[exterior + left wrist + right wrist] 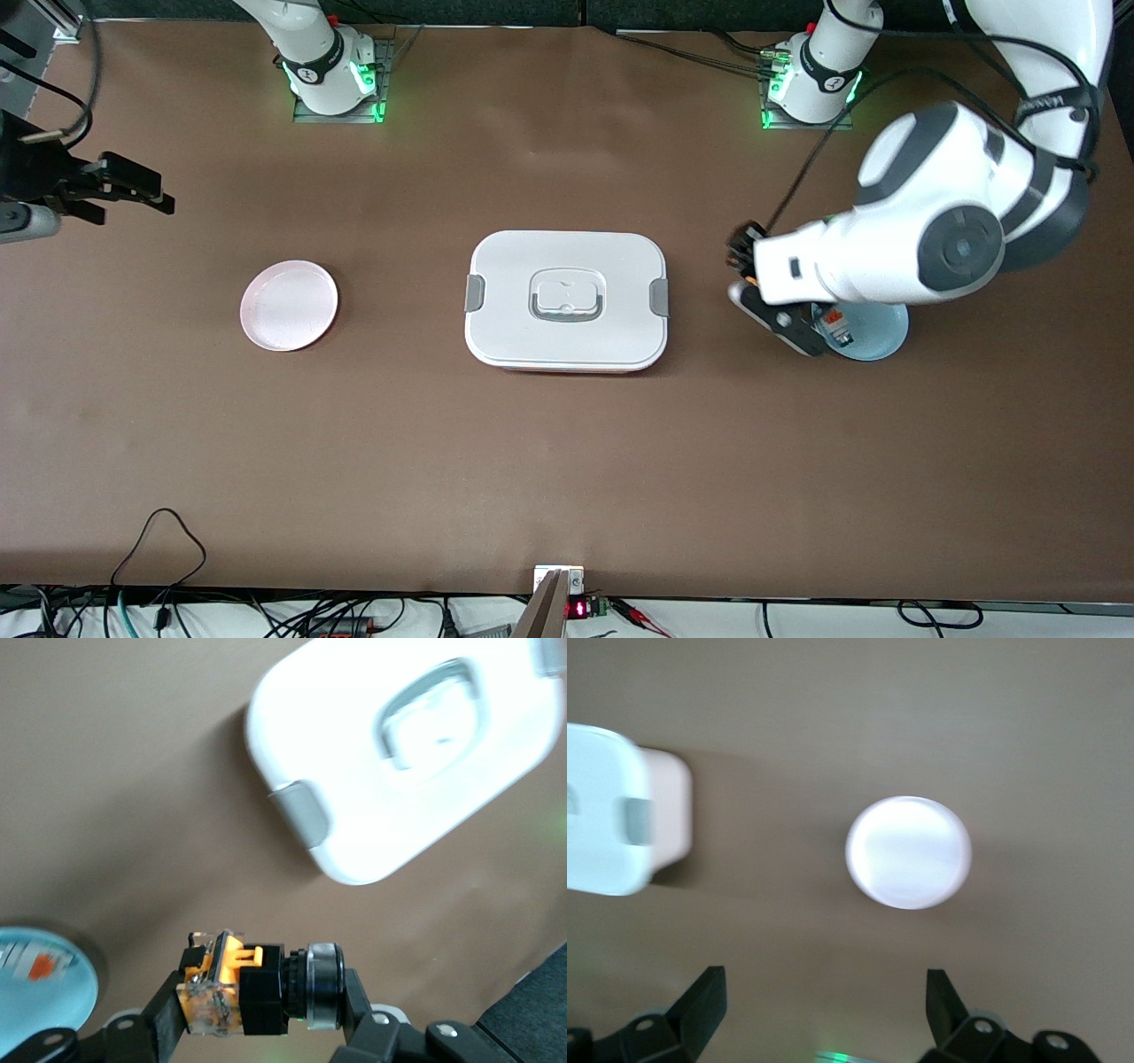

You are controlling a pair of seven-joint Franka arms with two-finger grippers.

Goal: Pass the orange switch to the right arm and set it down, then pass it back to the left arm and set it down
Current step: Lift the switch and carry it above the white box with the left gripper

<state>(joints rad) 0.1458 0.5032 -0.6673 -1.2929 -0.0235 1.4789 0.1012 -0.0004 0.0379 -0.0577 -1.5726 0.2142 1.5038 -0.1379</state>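
Blocking mid-table: box [567, 299], lidded.

The white box [566, 299] sat at the centre of the frame on the brown counter [567, 461]. A pink plate [289, 305] lay at centre-left. At centre-right the left arm [921, 239] hung over a blue plate [877, 332], its claw [742, 266] just beside the plate's rim. The right claw [133, 188] waited at the upper left edge, fingers apart.
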